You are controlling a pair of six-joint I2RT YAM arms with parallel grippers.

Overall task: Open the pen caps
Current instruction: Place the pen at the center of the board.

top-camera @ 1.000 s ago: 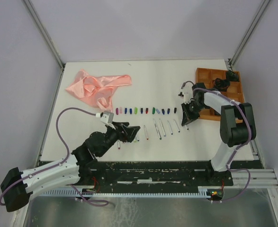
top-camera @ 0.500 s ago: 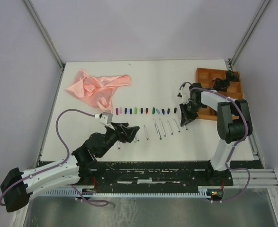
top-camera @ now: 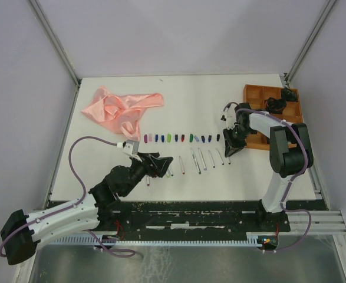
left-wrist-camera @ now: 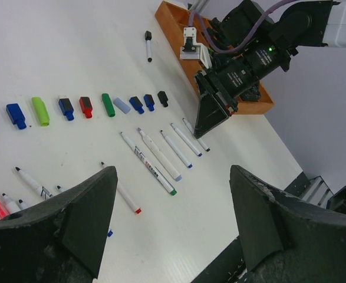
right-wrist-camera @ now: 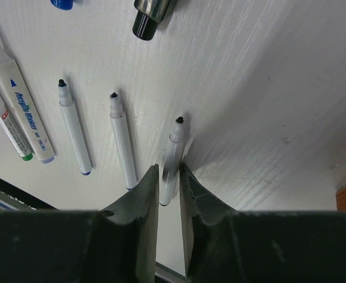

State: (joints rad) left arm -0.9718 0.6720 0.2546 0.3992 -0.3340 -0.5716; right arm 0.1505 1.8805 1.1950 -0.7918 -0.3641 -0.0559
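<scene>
Two dark items (top-camera: 275, 104) in orange tray (top-camera: 256, 94).

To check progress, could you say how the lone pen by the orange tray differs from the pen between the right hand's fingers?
The lone pen still wears a black cap; the pen at the right hand shows a bare black tip. The lone pen lies apart by the orange tray; the other ends the pen row. Both have slim white barrels.
</scene>
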